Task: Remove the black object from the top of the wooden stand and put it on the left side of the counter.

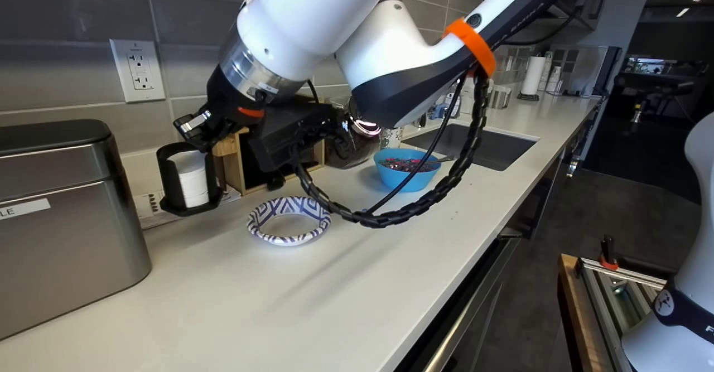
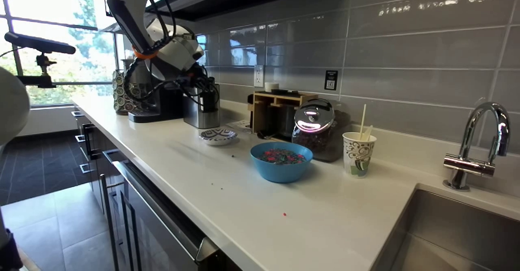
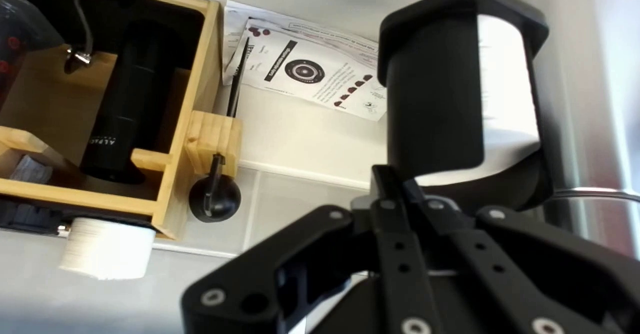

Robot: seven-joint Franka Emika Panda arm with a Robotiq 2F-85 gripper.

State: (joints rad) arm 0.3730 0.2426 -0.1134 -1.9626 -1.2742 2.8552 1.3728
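Because the black hand (image 3: pixel 400 186) pinches the black open-sided cylinder (image 3: pixel 450 103) only by an edge, it could pivot into the brushed-steel box (image 1: pixel 70 244) alongside — spilling its round white stack (image 3: pixel 507 86).

In an exterior view: arm (image 1: pixel 385 43) hides much of wooden stand (image 1: pixel 233 167); metal box (image 1: pixel 67 244) cut off at left edge. In an exterior view: sink (image 2: pixel 467 220) runs off right and bottom.

The holder (image 3: pixel 440 98) hangs above the counter (image 1: pixel 312 288), beside the stand (image 3: pixel 205 63).
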